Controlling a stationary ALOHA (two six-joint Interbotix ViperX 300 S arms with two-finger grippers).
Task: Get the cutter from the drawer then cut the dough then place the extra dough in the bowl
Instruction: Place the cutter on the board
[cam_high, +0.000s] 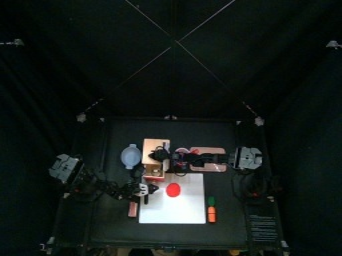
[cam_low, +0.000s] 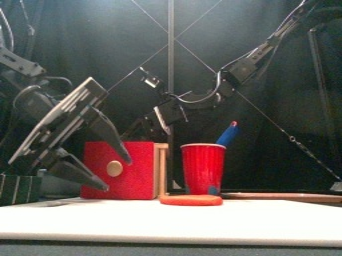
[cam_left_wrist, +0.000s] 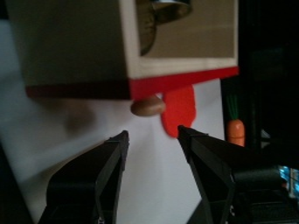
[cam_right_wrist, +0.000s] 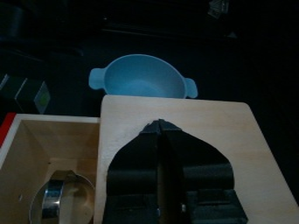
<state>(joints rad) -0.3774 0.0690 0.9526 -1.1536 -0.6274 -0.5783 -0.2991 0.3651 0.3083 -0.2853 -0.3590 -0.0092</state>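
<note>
Top view first: the white cutting board (cam_high: 194, 210) lies toward the front of the tabletop (cam_high: 107, 230), with the red dough (cam_high: 174, 190) on its middle, a little toward the back. The wooden box (cam_high: 160, 148) stands at 12 o'clock from the dough. The blue-grey bowl (cam_high: 130, 155) sits just beside the box at its 9 o'clock. Both arms reach in, the right over the box and the left in front of it.

Front view: the left fingers (cam_low: 110, 135) hang spread wide over the drawer's red front (cam_low: 100, 180). The red cup (cam_low: 203, 167) with a blue knife (cam_low: 230, 132) stands at 3 o'clock from the box, and the dough lies flat before the cup.

Left wrist view: the left fingers are open and hold nothing, just short of the knob (cam_left_wrist: 147, 106). The drawer (cam_left_wrist: 176, 44) stands open, with the metal cutter (cam_left_wrist: 163, 7) lying inside it.

Right wrist view: the right fingers (cam_right_wrist: 146, 175) are pressed together and empty, pointing down at the box's top. Whether they touch it, I cannot tell. The cutter shows in the open drawer beside them, and the bowl lies beyond the box.
</note>
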